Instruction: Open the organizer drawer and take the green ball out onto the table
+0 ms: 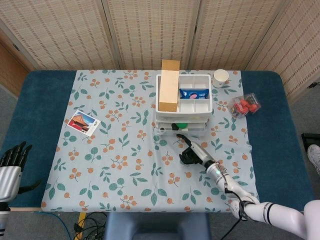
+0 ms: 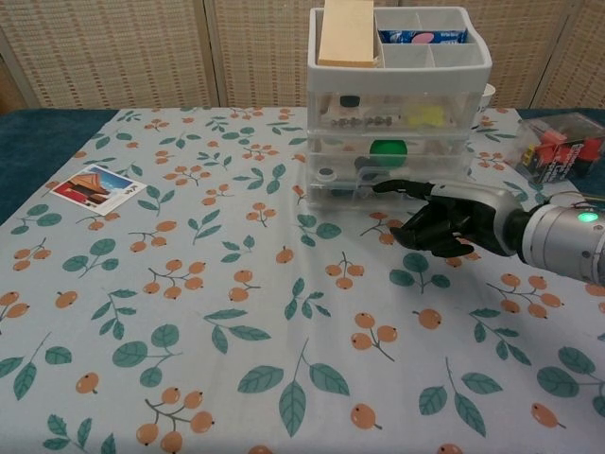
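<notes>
The white organizer (image 1: 202, 107) (image 2: 318, 104) stands at the back of the table. Its middle drawer (image 1: 167, 129) (image 2: 331, 168) is pulled partly out, and the green ball (image 1: 181, 125) (image 2: 388, 148) lies inside it. My right hand (image 1: 192, 152) (image 2: 454, 222) is just in front of the organizer, fingers curled, with one outstretched fingertip (image 2: 382, 186) hooked at the drawer's front. My left hand (image 1: 12, 156) hangs off the table's near left corner with its fingers spread, holding nothing.
A wooden block (image 1: 170, 85) and a blue packet (image 1: 193, 93) sit in the organizer's top tray. A paper cup (image 1: 220, 77) and a clear box of red items (image 1: 244, 105) stand to its right. A picture card (image 1: 83, 123) lies at the left.
</notes>
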### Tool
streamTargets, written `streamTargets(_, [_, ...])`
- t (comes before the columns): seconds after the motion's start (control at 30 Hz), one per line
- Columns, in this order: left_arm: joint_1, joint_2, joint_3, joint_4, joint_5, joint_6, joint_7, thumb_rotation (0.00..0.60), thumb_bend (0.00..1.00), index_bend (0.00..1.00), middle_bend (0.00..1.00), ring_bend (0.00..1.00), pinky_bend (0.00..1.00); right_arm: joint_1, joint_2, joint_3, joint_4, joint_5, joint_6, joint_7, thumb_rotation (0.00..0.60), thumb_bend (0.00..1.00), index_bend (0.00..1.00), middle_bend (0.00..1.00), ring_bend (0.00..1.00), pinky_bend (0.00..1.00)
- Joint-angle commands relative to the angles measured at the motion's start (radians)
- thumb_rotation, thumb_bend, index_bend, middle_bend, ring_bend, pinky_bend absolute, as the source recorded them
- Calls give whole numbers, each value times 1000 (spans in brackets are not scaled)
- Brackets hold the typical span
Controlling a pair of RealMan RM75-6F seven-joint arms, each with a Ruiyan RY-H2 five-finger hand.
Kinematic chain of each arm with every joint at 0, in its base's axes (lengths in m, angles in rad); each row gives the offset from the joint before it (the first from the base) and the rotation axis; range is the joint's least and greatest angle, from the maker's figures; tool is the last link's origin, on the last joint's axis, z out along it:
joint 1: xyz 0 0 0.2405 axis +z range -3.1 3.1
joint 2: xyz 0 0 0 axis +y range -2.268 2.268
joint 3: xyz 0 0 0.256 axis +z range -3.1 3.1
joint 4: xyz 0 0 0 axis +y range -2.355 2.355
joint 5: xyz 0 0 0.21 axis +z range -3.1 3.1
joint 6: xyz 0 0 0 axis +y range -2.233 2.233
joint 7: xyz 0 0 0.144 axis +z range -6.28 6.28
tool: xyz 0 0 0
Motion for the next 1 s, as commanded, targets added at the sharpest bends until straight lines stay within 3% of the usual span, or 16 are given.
streamTargets(0.03, [0, -2, 1, 2, 1, 0, -1, 600, 0, 34, 0, 21, 84, -21, 45, -47, -81, -45, 53, -100, 600, 553, 18, 865, 973, 1000])
streamTargets(0.37, [-1, -7, 3, 4, 7, 2, -4, 600, 0, 34, 0, 22, 84, -31, 160, -39, -235, -69, 147, -261, 600, 553, 18, 864, 973, 1000])
streamTargets(0.7, [-3, -9, 3, 2, 8, 0, -1, 600, 0, 34, 0, 22, 85, 33, 161, 4, -188, 76, 99, -406, 600, 553, 18, 861, 973, 1000])
streamTargets(1.0, [-3, -7, 3, -2, 2, -3, 6, 600, 0, 34, 0, 22, 85, 82, 128, 11, -135, 152, 57, -469, 600, 552, 18, 860, 973, 1000])
